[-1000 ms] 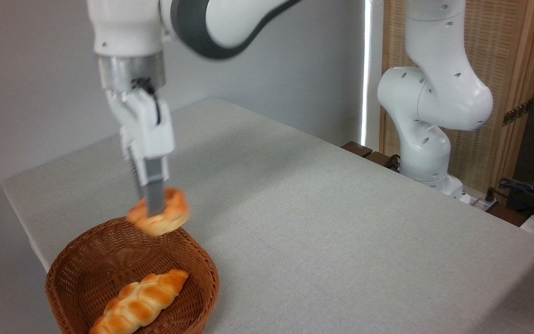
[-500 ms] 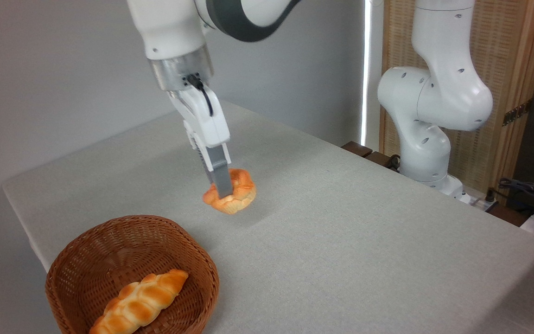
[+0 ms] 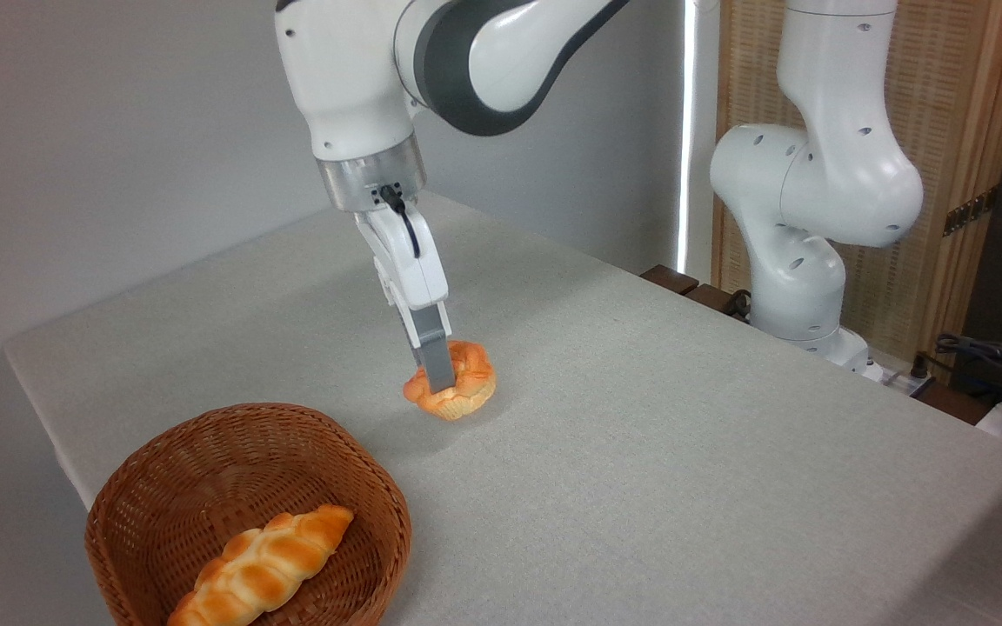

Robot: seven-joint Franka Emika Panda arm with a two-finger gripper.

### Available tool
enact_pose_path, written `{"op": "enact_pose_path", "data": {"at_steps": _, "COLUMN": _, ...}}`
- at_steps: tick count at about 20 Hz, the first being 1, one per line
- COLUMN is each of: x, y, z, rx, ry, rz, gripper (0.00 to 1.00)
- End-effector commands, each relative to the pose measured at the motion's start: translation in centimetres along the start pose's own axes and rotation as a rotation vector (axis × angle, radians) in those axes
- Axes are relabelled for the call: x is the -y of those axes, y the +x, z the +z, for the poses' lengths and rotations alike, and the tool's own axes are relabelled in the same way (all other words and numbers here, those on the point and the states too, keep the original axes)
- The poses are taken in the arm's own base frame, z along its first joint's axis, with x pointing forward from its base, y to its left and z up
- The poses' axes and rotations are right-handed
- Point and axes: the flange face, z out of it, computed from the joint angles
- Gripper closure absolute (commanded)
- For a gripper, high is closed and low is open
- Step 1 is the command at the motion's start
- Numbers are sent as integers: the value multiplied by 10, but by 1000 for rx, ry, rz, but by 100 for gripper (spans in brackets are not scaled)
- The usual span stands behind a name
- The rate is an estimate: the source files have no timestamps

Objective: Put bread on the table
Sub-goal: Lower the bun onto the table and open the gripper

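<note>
arm (image 3: 814,174): glossy white shells, dark grey joint band
wrist: silver metal ring, short black cable
gripper (image 3: 442,369): white body, grey fingers

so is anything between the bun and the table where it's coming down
Nothing visible. The bun, held in the gripper, is at or just above bare grey table. The wicker basket with the braided loaf sits apart, nearer the camera and to the left.
</note>
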Motion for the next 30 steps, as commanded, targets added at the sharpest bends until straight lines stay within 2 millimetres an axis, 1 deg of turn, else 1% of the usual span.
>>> {"op": "enact_pose_path", "data": {"at_steps": 1, "x": -8, "y": -1, "z": 14, "rx": 22, "ry": 6, "rz": 37, "gripper": 70}}
{"op": "enact_pose_path", "data": {"at_steps": 2, "x": -9, "y": -2, "z": 20, "rx": 36, "ry": 6, "rz": 43, "gripper": 70}}
{"op": "enact_pose_path", "data": {"at_steps": 6, "x": -12, "y": 3, "z": 27, "rx": 43, "ry": 2, "rz": 59, "gripper": 65}}
{"op": "enact_pose_path", "data": {"at_steps": 7, "x": -11, "y": 3, "z": 28, "rx": 44, "ry": 1, "rz": 59, "gripper": 61}}
{"op": "enact_pose_path", "data": {"at_steps": 9, "x": -11, "y": 4, "z": 29, "rx": 44, "ry": -1, "rz": 59, "gripper": 58}}
{"op": "enact_pose_path", "data": {"at_steps": 10, "x": -11, "y": 4, "z": 30, "rx": 45, "ry": -2, "rz": 59, "gripper": 50}}
{"op": "enact_pose_path", "data": {"at_steps": 13, "x": -12, "y": 4, "z": 29, "rx": 45, "ry": -1, "rz": 61, "gripper": 41}}
{"op": "enact_pose_path", "data": {"at_steps": 14, "x": -11, "y": 5, "z": 29, "rx": 44, "ry": -1, "rz": 59, "gripper": 27}}
{"op": "enact_pose_path", "data": {"at_steps": 15, "x": -11, "y": 4, "z": 28, "rx": 44, "ry": 1, "rz": 59, "gripper": 23}}
{"op": "enact_pose_path", "data": {"at_steps": 16, "x": -11, "y": 4, "z": 28, "rx": 44, "ry": 1, "rz": 59, "gripper": 21}}
{"op": "enact_pose_path", "data": {"at_steps": 17, "x": -11, "y": 4, "z": 29, "rx": 45, "ry": -1, "rz": 57, "gripper": 16}}
{"op": "enact_pose_path", "data": {"at_steps": 20, "x": -11, "y": 4, "z": 28, "rx": 44, "ry": 0, "rz": 57, "gripper": 8}}
{"op": "enact_pose_path", "data": {"at_steps": 21, "x": -11, "y": 4, "z": 28, "rx": 43, "ry": 0, "rz": 57, "gripper": 4}}
{"op": "enact_pose_path", "data": {"at_steps": 23, "x": -10, "y": 3, "z": 28, "rx": 42, "ry": 1, "rz": 56, "gripper": 0}}
{"op": "enact_pose_path", "data": {"at_steps": 28, "x": -10, "y": 3, "z": 24, "rx": 38, "ry": 8, "rz": 55, "gripper": 0}}
{"op": "enact_pose_path", "data": {"at_steps": 30, "x": -6, "y": 4, "z": 16, "rx": 24, "ry": 24, "rz": 49, "gripper": 0}}
